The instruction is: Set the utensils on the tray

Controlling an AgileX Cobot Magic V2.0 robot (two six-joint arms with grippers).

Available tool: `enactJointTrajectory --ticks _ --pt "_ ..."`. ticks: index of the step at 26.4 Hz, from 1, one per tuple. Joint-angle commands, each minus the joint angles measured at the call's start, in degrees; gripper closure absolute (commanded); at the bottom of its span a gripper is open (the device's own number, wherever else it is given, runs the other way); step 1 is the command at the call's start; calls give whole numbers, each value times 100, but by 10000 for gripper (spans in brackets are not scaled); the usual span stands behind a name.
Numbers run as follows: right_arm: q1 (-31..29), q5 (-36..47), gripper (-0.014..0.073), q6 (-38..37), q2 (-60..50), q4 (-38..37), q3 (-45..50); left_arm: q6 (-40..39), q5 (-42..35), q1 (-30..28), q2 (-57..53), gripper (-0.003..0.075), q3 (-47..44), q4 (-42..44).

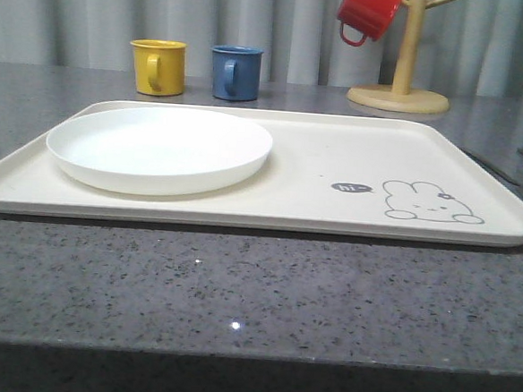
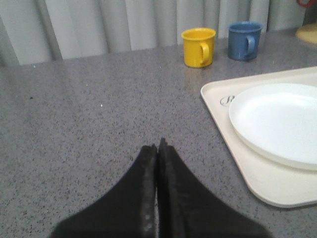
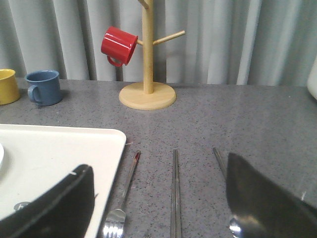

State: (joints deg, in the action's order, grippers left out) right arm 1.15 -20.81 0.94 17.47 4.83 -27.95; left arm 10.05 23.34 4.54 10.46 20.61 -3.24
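Currently the fork [image 3: 121, 198], chopsticks [image 3: 175, 198] and spoon [image 3: 225, 191] lie on the bench [image 1: 255, 294] just right of the tray [image 1: 334, 179]. Right fingers [image 3: 163, 208] stand wide above them; left fingers [image 2: 157, 198] are pressed together, empty. Centre one handle between the fingers before closing.

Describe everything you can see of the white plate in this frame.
The plate is round, shallow and plain glossy white, with a low raised rim and no pattern; it looks like plastic or glazed ceramic. It is empty and sits flat and upright on the left part of the cream tray, touching nothing else that can be seen. The left wrist view shows it near the tray's corner, partly covering some script lettering printed there.
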Motion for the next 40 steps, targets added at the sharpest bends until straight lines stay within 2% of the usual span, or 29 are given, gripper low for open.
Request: enactJointTrajectory --ticks 1,21,24,29,38,40 --pt "-29 439 20 46 88 -1 -208 -62 -598 -12 -260 739 94 -99" --pt "-29 451 20 46 88 -1 -208 -62 -612 -12 -300 739 73 -99" --pt "-29 272 68 46 168 -1 -220 -62 -612 -12 -300 739 73 -99" --pt "-29 -329 211 46 1160 -1 -604 -62 -612 -12 -300 739 73 -99" --pt "-29 -2079 215 46 3887 361 -2356 -62 -612 -12 -300 739 73 -99" --pt "-23 -2238 255 46 4385 524 -2683 -62 -612 -12 -300 739 73 -99"
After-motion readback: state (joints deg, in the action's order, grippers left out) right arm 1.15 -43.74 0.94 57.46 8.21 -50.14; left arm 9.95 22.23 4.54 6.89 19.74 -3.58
